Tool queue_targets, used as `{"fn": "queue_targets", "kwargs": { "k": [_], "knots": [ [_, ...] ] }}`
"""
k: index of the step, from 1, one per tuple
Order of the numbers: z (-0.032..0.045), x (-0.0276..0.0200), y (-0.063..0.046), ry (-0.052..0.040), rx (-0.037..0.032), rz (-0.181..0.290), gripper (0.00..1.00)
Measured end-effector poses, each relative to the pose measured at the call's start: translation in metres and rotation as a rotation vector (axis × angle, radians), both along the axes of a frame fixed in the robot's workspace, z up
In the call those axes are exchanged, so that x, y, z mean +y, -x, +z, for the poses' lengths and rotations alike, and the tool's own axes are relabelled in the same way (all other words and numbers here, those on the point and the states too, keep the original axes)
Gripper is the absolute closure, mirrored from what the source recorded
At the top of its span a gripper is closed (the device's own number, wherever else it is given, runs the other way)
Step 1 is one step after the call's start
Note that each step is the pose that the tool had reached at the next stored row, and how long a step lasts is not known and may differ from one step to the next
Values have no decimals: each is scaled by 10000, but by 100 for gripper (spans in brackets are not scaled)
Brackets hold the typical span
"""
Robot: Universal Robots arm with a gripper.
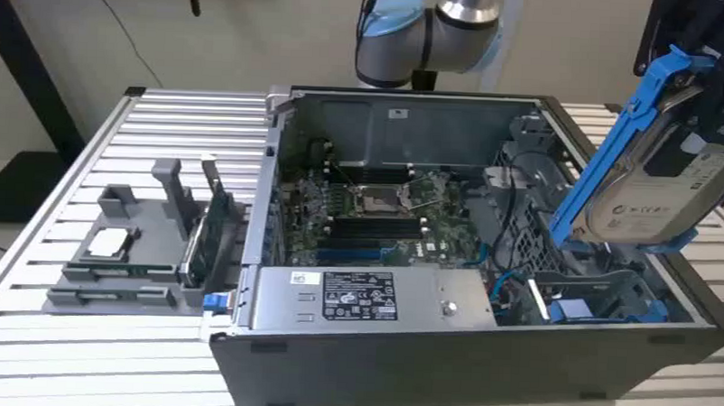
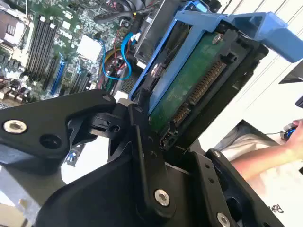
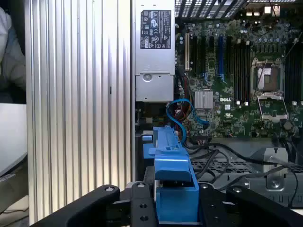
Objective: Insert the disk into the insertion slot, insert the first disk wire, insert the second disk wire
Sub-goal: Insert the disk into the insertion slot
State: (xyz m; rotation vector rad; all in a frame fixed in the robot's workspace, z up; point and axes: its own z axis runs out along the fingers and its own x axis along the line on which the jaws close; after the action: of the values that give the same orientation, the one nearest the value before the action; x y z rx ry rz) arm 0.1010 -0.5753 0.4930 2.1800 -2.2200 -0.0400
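Exterior view, from its left: a grey fixture [image 1: 119,249] holds green cards [image 1: 210,225] upright and a processor chip [image 1: 105,241] lying flat, all well apart from your work. Beside it stands the open computer case [image 1: 453,369], with the motherboard [image 1: 374,212] on its floor and the power supply [image 1: 359,298] along the near wall. At the exterior view's right, the insertion slot [image 1: 594,288] sits in the drive cage. The disk [image 1: 652,177] is not yet in it, so you are on the first step. Your gripper [image 2: 189,80] is clamped on the disk, which hangs tilted above the cage, clear of it. I judge that seating it calls for squaring the blue frame with the bay.
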Motion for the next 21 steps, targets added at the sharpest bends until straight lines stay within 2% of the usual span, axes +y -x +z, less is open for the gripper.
{"fn": "queue_targets", "kwargs": {
  "k": [21],
  "knots": [
    [-44, 1, 0, -1, -5, 0, 67]
  ]
}}
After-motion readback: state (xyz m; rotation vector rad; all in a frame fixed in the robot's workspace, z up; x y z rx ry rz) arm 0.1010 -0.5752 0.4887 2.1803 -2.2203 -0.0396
